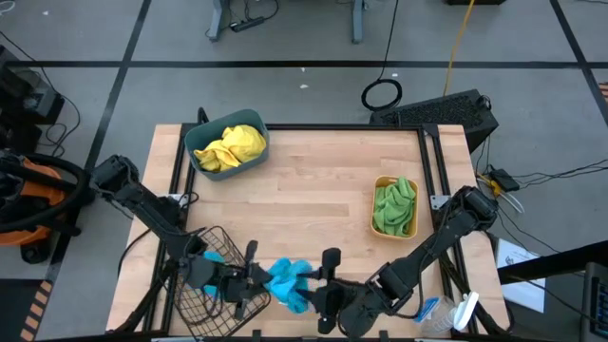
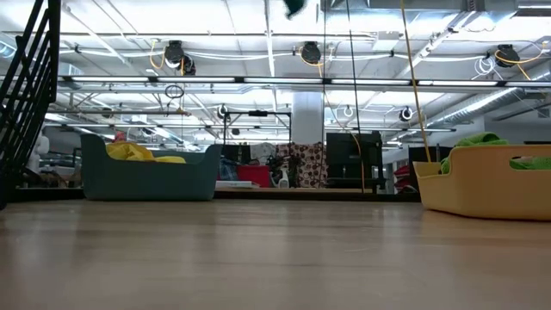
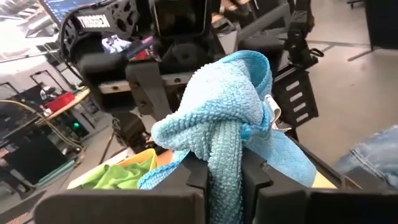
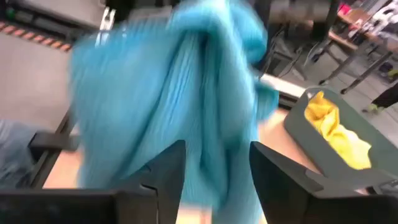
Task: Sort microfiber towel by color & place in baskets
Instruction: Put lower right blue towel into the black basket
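Note:
A bright blue microfiber towel point(image 1: 288, 283) hangs bunched in the air above the table's near edge, between my two grippers. My left gripper point(image 1: 258, 278) is shut on it from the left. My right gripper point(image 1: 321, 282) faces it from the right and is open, its fingers standing on either side of the towel's folds point(image 4: 211, 143). Another blue towel point(image 1: 214, 256) lies in the wire-mesh basket point(image 1: 211, 285) at the near left. Yellow towels point(image 1: 230, 145) fill the teal bin point(image 1: 199, 166), and green towels point(image 1: 394, 204) fill the orange tub point(image 1: 380, 228). My left gripper pinches a gathered, several-layered bunch of the blue towel point(image 3: 222, 155) between its two fingers point(image 3: 196, 171). The fingers come level from the table's left. The towel is lifted clear of the table, knotted up ahead of the fingers. My right gripper has the towel between its open fingers point(image 4: 171, 171); whether they touch it I cannot tell.
A clear bottle point(image 1: 446, 312) lies at the near right corner. The teal bin point(image 2: 151, 172) stands at the far left and the orange tub point(image 2: 486, 185) at the right. Bare wood point(image 1: 313, 190) lies in the table's middle.

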`<control>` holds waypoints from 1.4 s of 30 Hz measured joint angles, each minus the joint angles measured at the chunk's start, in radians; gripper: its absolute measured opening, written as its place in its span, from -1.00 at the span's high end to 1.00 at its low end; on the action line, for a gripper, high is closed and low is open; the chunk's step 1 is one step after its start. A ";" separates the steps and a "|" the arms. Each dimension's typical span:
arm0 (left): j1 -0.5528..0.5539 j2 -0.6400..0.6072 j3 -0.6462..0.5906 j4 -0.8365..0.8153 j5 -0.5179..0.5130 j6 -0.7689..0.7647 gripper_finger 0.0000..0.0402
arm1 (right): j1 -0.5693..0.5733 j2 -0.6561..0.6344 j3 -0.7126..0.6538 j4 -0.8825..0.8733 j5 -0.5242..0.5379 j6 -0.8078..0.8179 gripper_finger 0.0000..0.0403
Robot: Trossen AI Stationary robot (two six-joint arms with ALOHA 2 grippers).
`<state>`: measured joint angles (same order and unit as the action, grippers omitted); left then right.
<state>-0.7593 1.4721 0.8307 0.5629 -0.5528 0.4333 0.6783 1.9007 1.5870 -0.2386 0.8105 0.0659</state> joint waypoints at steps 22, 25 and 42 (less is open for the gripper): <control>-0.330 -0.283 0.002 -0.737 0.163 -0.660 0.81 | 0.037 0.000 0.000 -0.123 -0.001 0.133 0.13; -0.341 -0.282 -0.008 -0.764 0.227 -0.703 0.81 | 0.035 0.000 0.000 -0.123 0.000 0.133 0.13; -0.237 -0.281 -0.182 -0.755 0.173 -0.940 0.80 | 0.034 0.000 -0.001 -0.117 0.000 0.132 0.13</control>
<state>-0.9961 1.1908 0.6490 -0.1922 -0.3796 -0.5071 0.7128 1.9007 1.5864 -0.3561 0.8101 0.1982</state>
